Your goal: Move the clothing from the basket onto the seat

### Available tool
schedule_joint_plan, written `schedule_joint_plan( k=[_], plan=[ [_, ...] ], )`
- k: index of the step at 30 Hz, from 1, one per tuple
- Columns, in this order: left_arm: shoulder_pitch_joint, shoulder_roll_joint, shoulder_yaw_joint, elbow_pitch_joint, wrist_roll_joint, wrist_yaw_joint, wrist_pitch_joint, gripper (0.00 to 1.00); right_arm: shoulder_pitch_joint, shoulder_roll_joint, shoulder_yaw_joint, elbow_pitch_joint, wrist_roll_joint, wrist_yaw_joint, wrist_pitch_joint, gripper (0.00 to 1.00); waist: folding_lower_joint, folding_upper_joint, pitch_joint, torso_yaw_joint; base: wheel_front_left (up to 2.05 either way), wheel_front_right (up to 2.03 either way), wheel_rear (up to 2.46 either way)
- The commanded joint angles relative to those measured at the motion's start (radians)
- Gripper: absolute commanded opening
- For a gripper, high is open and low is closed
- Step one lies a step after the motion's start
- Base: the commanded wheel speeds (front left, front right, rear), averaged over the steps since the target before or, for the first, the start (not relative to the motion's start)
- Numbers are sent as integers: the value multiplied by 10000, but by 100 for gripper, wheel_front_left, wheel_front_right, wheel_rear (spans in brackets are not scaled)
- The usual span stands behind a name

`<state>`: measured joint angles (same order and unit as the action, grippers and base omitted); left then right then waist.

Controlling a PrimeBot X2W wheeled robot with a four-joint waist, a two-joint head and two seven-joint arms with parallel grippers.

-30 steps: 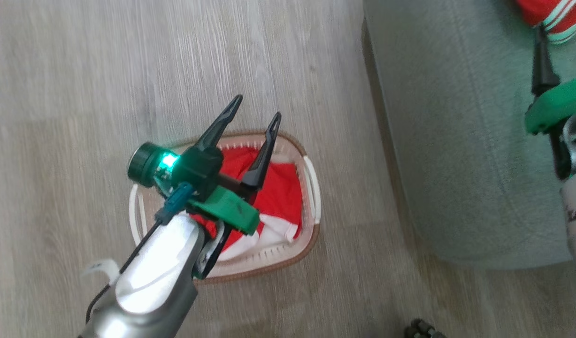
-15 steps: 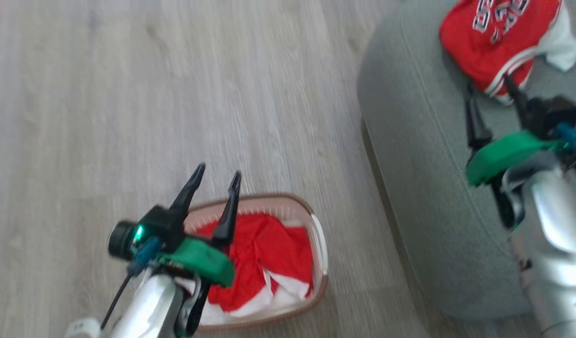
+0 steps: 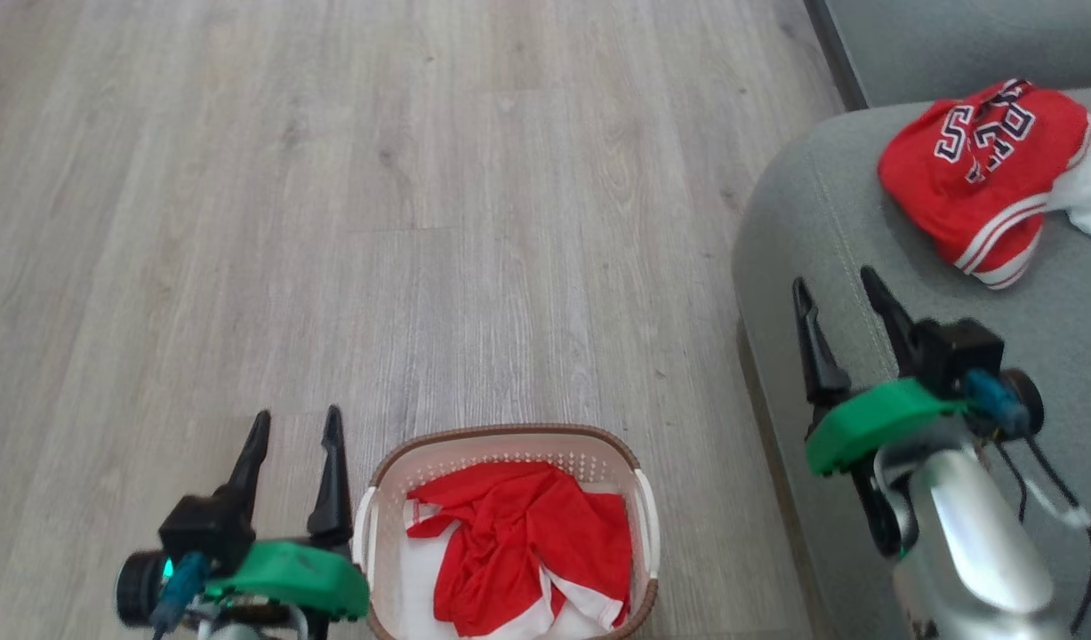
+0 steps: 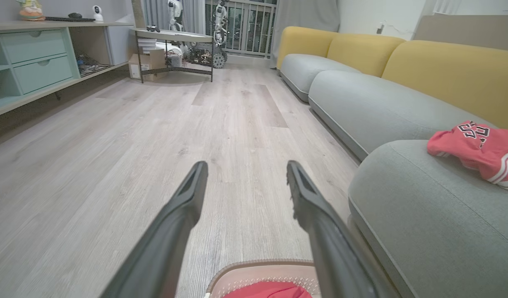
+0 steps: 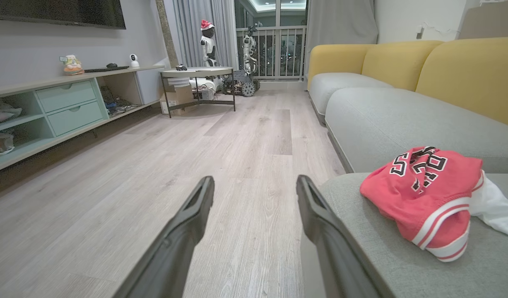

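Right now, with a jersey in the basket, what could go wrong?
1. The jersey lies crumpled; the open left jaws may pinch only a fold, and the rest may catch the rim of the basket and tip it.
2. Dropped near the rounded edge of the seat, it may slide to the floor.

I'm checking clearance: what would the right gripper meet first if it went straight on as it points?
The way looks free: the right gripper points over bare floor, passing beside the seat. Depth is hard to judge; the far table seems next.
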<state>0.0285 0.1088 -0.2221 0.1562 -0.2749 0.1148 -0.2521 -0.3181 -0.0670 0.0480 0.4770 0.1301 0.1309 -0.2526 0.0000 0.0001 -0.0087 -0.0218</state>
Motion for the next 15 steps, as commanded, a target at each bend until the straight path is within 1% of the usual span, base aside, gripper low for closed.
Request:
schedule_joint_plan(
  k=[1,6,10,15],
  plan=[
    [-239,-24,472,-405,92,-7,-97,100,-61,102,135,-504,-117,-2,-91,100,0,-1,-53,95,0,0,0],
    [126,-183,681,-564,223,-110,-97,100,561,157,59,-1021,-162,-2,-91,100,0,-1,-123,223,0,0,0],
    [423,-310,832,-606,308,-224,-97,100,1114,164,154,-1422,281,-2,-91,100,0,-1,-170,318,0,0,0],
    [590,-413,1035,-570,399,-393,-97,100,1608,166,276,-1698,569,-2,-91,100,0,-1,-190,372,0,0,0]
  ],
)
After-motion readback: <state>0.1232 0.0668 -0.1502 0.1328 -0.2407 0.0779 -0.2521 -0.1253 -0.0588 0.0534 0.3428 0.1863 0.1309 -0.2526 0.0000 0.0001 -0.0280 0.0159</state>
